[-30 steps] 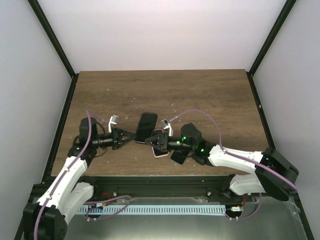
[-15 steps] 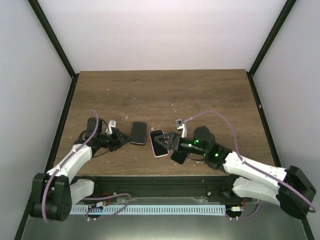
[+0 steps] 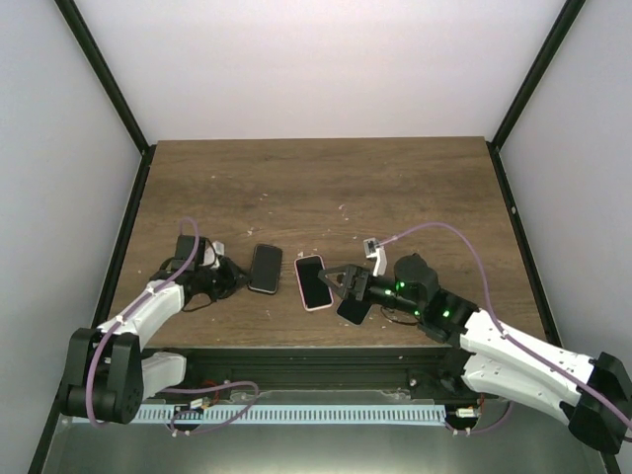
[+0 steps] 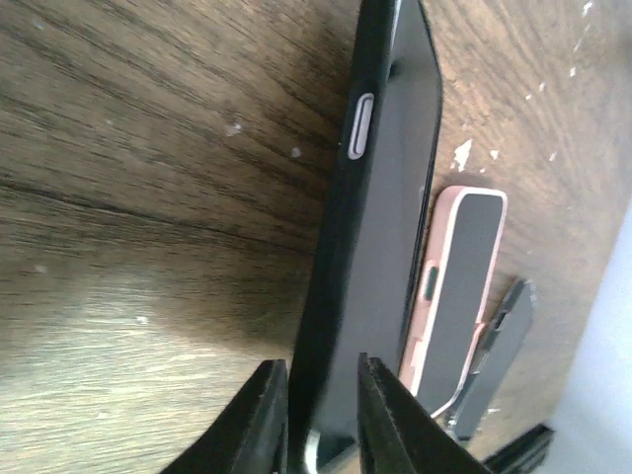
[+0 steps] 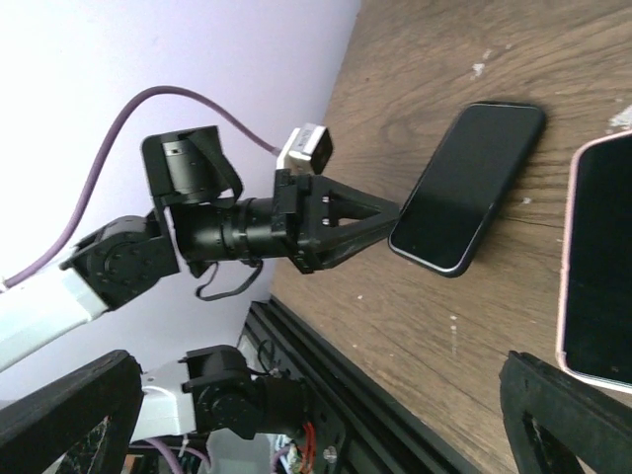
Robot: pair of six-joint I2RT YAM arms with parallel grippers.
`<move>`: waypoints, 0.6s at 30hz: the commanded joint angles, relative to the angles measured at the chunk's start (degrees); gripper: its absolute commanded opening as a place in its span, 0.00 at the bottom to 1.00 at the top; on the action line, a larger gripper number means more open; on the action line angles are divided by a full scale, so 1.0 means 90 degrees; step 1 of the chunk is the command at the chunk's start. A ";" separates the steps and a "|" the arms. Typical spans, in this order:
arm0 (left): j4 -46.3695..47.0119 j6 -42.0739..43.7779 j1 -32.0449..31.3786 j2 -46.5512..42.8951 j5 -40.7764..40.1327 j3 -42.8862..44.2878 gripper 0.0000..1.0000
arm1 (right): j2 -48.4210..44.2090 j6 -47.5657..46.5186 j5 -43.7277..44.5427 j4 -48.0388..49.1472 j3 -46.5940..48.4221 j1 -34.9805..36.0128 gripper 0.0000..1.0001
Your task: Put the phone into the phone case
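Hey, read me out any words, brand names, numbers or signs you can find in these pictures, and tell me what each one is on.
None: no text can be read in any view.
black phone: screen dark, no logo or lettering shows.
pink-edged phone: screen dark, no marks show.
white block on the left arm: looks blank; any print is too small to read.

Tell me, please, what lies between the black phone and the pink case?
Only bare table lies between the black phone and the pink case, as the top and right wrist views show.
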 commanded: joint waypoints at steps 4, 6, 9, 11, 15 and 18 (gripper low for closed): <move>-0.0578 0.0227 0.0029 -0.0260 -0.0467 0.0333 0.38 | -0.0262 -0.0357 0.0851 -0.1279 0.0395 -0.0029 1.00; -0.0822 0.0286 0.0026 -0.0411 -0.0504 0.0435 0.46 | -0.0350 -0.0419 0.1023 -0.1523 0.0459 -0.0021 1.00; -0.1196 0.0372 0.0028 -0.0755 -0.0564 0.0645 0.60 | -0.0501 -0.0462 0.1340 -0.2004 0.0635 -0.0029 1.00; -0.1460 0.0468 0.0024 -0.1017 -0.0639 0.0834 0.72 | -0.0600 -0.0515 0.1543 -0.2334 0.0777 -0.0030 1.00; -0.1978 0.0705 0.0032 -0.1625 -0.0768 0.1347 0.99 | -0.0761 -0.0623 0.2050 -0.3146 0.1214 -0.0030 1.00; -0.2362 0.0965 0.0029 -0.2017 -0.0809 0.1872 1.00 | -0.0816 -0.0713 0.2401 -0.3806 0.1679 -0.0030 1.00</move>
